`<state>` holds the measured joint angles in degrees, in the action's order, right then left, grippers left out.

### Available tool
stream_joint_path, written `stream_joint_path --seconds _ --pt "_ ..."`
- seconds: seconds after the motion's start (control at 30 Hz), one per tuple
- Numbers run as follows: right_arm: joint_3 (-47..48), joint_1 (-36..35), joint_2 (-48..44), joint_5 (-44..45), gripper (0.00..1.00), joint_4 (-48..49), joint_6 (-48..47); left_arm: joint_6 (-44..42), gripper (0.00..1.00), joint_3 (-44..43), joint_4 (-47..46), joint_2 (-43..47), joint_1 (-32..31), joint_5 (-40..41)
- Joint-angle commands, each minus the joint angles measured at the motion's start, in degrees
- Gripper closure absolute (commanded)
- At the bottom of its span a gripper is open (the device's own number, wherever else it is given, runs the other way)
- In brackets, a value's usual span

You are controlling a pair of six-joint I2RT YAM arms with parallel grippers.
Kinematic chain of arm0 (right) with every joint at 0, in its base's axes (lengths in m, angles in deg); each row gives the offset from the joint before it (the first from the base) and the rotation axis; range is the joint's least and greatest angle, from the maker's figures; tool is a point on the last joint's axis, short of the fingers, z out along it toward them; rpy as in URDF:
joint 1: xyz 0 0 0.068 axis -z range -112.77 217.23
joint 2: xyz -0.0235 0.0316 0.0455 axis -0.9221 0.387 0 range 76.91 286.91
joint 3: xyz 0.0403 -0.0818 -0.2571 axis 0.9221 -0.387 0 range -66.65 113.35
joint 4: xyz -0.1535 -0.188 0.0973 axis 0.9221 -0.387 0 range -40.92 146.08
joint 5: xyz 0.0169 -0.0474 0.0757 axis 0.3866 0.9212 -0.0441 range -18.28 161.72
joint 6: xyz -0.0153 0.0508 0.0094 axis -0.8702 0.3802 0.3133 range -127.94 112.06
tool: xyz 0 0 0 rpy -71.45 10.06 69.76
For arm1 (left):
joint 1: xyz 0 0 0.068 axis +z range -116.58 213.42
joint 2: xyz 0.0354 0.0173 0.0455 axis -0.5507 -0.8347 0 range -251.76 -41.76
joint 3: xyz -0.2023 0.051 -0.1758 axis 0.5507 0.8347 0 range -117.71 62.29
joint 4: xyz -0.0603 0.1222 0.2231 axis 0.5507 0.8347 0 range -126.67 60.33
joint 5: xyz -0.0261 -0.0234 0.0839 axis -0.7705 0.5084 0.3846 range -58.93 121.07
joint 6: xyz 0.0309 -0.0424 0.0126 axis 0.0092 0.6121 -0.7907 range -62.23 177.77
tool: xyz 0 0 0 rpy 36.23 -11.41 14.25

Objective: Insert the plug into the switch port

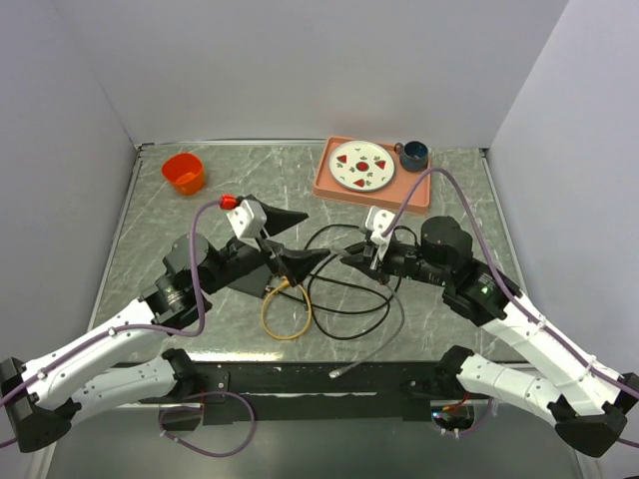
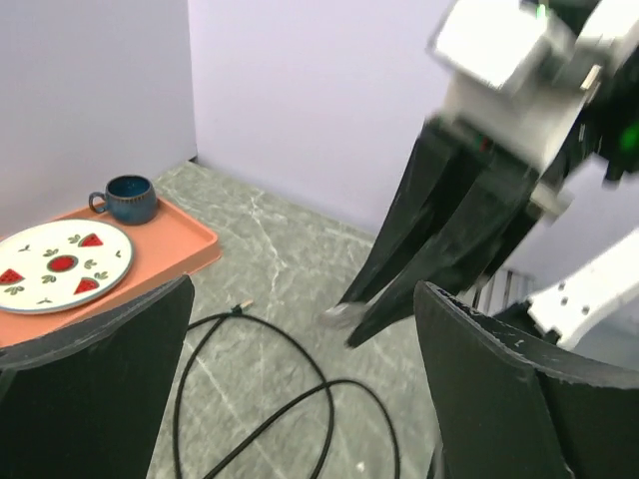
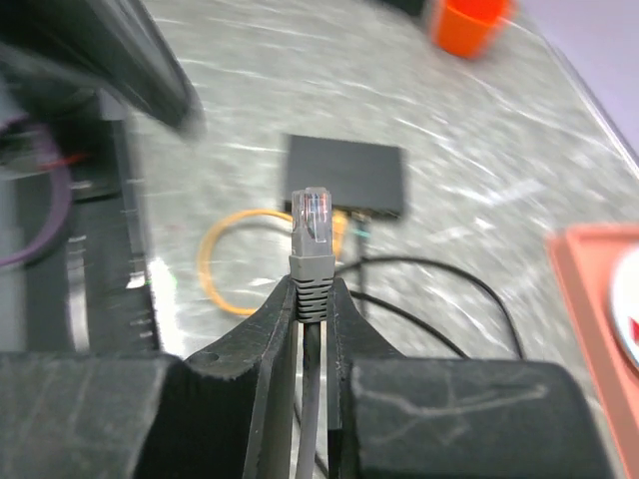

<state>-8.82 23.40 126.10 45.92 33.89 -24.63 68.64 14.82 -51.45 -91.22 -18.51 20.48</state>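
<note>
the right jaws pinch a clear plastic network plug (image 3: 313, 222) by its grey rubber boot. the plug stands upright above the black fingertips (image 3: 268, 334), its grey cable running down between them. beyond it a flat matte-black rectangular switch box (image 3: 347, 177) lies on the grey marbled tabletop (image 3: 479, 150), with a yellow cable loop (image 3: 225, 269) just beside it. the box's port is too blurred to pick out. the left jaws stand wide apart, with nothing between them.
</note>
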Motion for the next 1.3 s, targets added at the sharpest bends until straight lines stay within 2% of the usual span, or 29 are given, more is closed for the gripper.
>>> stream_joint_path --seconds 0.0,0.07,0.2,0.5,0.77,0.9,1.1,1.17,1.27 --pt "-3.75 -2.66 -3.74 15.33 1.0 7.85 0.7 6.7 0.03 -4.39 2.4 -2.05 0.15 1.9" --pt "-4.82 -3.88 -5.58 18.92 1.0 9.18 0.08 6.88 0.03 -4.74 2.13 -3.02 0.24 -2.93" --pt "-7.02 -5.55 -8.4 21.93 1.0 11.47 -1.5 6.71 0.03 -5.45 2.04 -4.6 0.77 -5.76" --pt "-4.47 -6.61 -8.58 9.81 1.0 3.74 -6.42 4.16 0.03 -2.3 -1.47 -3.2 1.21 -10.94" --pt "-4.91 -8.19 -11.04 11.91 1.0 3.74 -9.32 1.08 0.03 2.29 -3.85 1.81 1.21 -10.59" --pt "-7.63 -10.3 -11.83 8.59 1.0 4.97 -16.68 -0.32 0.03 2.29 -1.65 2.08 1.3 -9.45" --pt "-10.89 -12.76 -14.03 8.83 1.0 7.17 -19.78 -1.55 0.03 3.51 -1.47 2.08 1.3 -8.39" --pt "-11.59 -13.29 -14.82 9.45 1.0 7.69 -20.31 -2.17 0.03 3.78 -2.08 2.08 1.3 -9.18" --pt "-13.08 -13.56 -16.14 11.56 1.0 9.97 -20.49 -3.75 0.03 4.31 -3.05 1.73 1.3 -14.79"
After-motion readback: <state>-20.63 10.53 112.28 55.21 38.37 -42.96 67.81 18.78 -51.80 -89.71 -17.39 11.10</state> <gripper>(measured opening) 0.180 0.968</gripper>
